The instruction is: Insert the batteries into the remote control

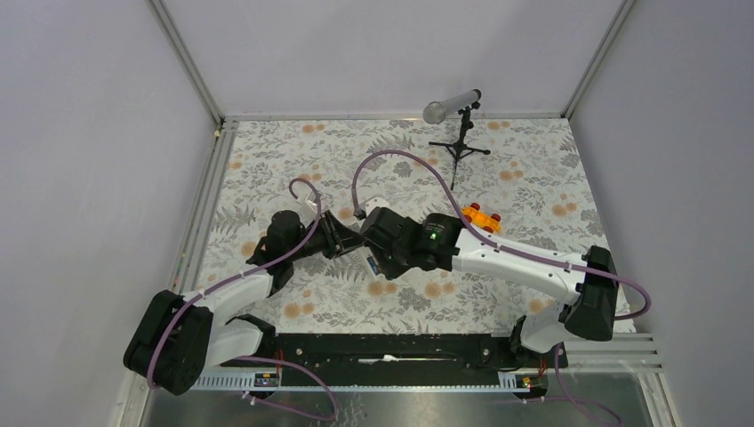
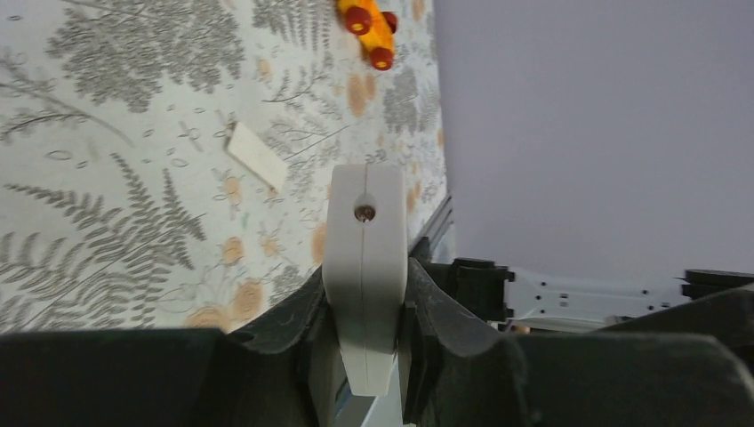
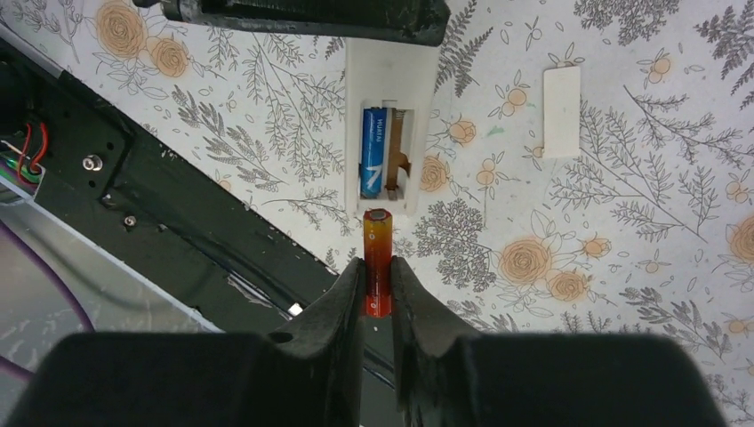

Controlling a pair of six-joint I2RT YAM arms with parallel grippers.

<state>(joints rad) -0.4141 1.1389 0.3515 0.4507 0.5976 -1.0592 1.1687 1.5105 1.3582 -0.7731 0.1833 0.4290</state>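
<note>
My left gripper (image 2: 364,277) is shut on the white remote control (image 2: 364,249), seen end-on and held above the table. In the right wrist view the remote (image 3: 389,80) lies back-up with its compartment open. A blue battery (image 3: 372,163) sits in the left slot and the right slot beside it is empty. My right gripper (image 3: 378,274) is shut on the red battery (image 3: 377,253), whose tip is just at the remote's near end. In the top view the two grippers, left (image 1: 342,238) and right (image 1: 373,258), meet at mid-table and hide most of the remote.
The loose white cover piece (image 3: 561,111) lies flat on the floral cloth right of the remote; it also shows in the left wrist view (image 2: 256,156). An orange toy car (image 1: 480,218) sits behind the right arm. A toy telescope on a tripod stands at the back.
</note>
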